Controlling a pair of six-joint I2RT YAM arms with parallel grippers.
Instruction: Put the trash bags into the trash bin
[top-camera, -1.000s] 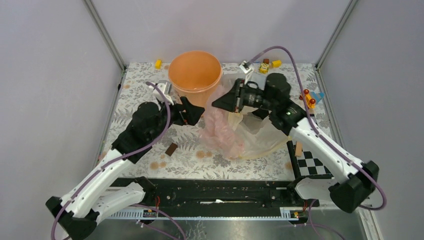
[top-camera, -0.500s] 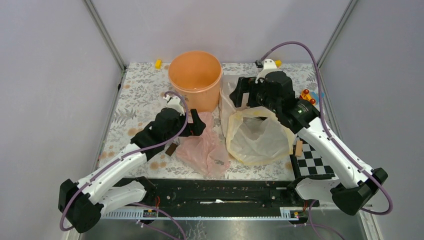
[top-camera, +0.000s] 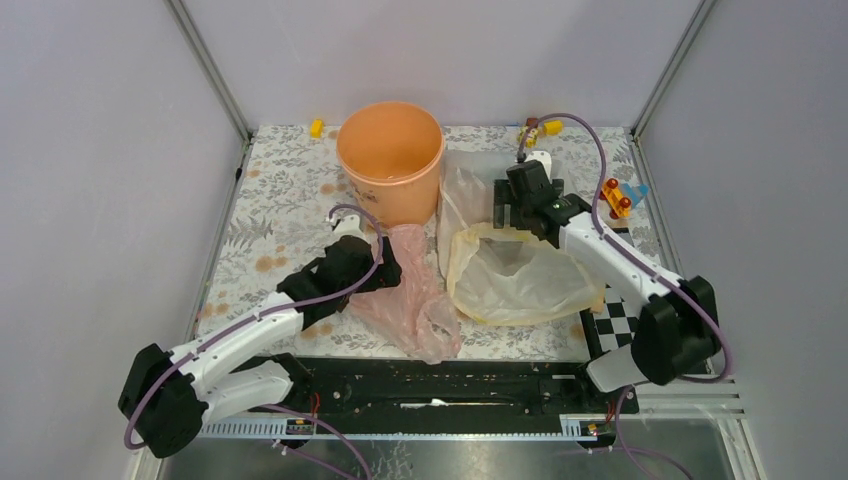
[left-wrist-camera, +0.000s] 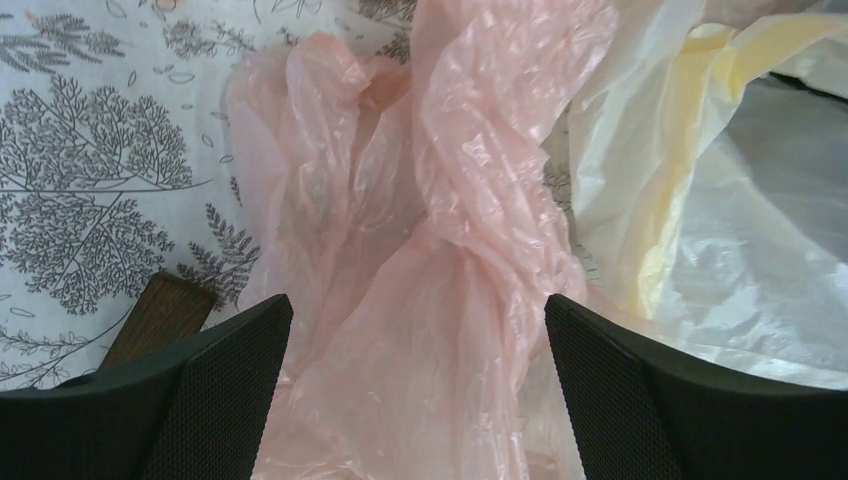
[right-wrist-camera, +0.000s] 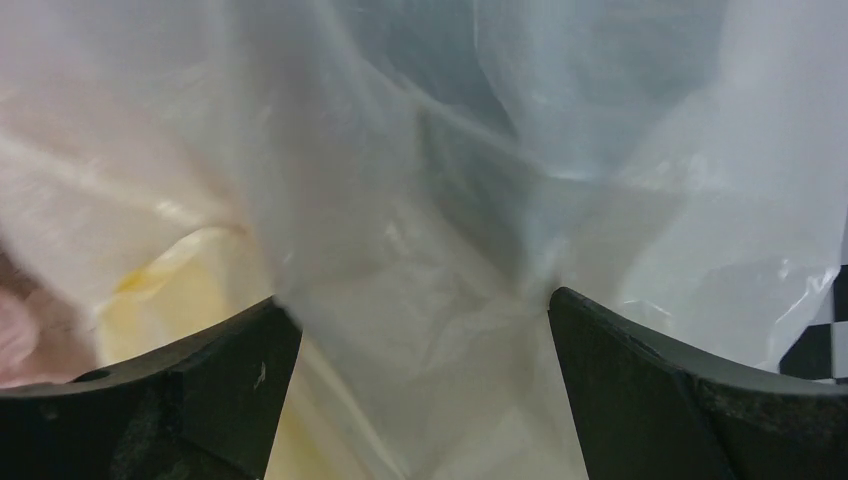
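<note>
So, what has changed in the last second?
The right gripper opened and let the bags drop, then drew back to the right. The pale-pink trash bag now lies crumpled, nearer the left gripper, which pulled back and hangs open over it. The cream-yellow bag spread out. The orange bucket did not move.

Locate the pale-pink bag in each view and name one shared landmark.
Top external: pale-pink bag lies centre, just below the orange bucket.
Left wrist: fills the middle of the picture.
Right wrist: at most a pink sliver at the lower-left edge.
Shared landmark: cream-yellow bag, right of the pink one in every view.
</note>
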